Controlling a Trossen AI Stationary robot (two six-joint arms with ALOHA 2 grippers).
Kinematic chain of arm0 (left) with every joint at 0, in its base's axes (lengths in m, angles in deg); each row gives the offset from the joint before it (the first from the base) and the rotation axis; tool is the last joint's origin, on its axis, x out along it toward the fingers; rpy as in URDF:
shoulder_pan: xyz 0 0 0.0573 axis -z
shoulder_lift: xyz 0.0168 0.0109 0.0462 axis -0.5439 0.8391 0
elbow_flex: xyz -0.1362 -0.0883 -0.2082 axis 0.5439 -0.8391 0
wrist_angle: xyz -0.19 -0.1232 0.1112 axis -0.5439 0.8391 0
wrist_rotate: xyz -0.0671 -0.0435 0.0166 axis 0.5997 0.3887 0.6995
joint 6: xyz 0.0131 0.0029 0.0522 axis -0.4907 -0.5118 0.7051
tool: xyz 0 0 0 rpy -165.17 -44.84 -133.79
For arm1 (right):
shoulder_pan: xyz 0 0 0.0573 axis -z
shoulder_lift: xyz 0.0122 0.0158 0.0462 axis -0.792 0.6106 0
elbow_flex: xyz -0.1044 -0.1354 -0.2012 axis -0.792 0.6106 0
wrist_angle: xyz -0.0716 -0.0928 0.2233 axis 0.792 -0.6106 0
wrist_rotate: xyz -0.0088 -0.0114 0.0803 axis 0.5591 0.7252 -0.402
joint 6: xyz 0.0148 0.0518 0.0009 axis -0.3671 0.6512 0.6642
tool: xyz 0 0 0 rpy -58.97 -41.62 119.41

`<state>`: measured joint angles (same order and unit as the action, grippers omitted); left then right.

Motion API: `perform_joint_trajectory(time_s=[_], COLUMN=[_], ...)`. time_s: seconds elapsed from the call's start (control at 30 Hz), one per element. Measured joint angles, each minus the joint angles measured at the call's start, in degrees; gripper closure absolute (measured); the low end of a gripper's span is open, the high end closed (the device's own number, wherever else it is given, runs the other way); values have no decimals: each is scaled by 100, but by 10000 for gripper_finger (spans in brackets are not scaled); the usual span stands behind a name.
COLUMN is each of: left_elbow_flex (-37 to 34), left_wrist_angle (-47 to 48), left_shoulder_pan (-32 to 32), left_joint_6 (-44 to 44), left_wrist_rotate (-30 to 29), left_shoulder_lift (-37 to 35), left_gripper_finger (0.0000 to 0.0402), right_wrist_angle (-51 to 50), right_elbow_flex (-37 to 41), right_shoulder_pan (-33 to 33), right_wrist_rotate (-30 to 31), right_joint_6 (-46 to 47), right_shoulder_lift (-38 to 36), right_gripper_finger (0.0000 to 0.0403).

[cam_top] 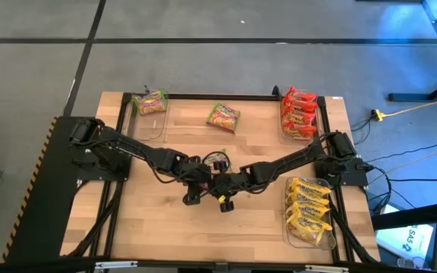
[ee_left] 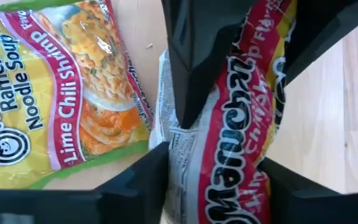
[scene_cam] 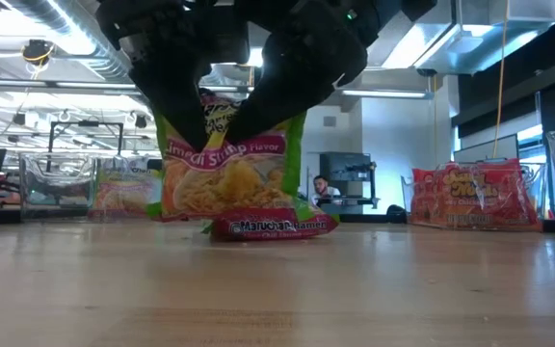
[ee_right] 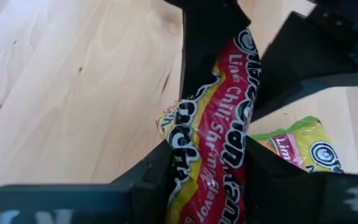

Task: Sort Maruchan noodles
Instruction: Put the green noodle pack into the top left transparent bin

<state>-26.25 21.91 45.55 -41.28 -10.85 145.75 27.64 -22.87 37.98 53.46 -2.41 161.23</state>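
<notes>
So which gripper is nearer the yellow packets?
Right, though only just. The right gripper holds the green packet at table centre, on the side towards the yellow packets. The left gripper meets it from the far side.

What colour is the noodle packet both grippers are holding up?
The held packet is green with a pink band and yellow noodles pictured, clearest in the low view.

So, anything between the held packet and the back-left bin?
Nothing visible. The left gripper and right gripper hold the packet mid-table; bare wood runs to the bin. A loose packet lies back centre, off that line.
</notes>
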Motion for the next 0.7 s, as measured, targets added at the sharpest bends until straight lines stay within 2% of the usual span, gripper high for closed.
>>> perform_joint_trajectory(time_s=[0.13,0.27,0.5,0.7], left_elbow_flex=[0,0,22,22], left_wrist_angle=[27,39,377,743], left_shoulder_pan=[-17,-16,3,38], left_joint_6=[-26,51,116,6], left_wrist_rotate=[14,-33,-121,-283], left_shoulder_lift=[0,0,-20,-232], left_gripper_finger=[276,295,304,304], right_wrist_angle=[25,-35,-421,-1039], right_elbow_flex=[2,2,-17,-20], right_shoulder_pan=[0,2,-174,-658], right_wrist_rotate=[60,47,43,247], right_joint_6=[43,86,247,218], right_shoulder_lift=[0,0,-331,-572], right_gripper_finger=[289,257,182,161])
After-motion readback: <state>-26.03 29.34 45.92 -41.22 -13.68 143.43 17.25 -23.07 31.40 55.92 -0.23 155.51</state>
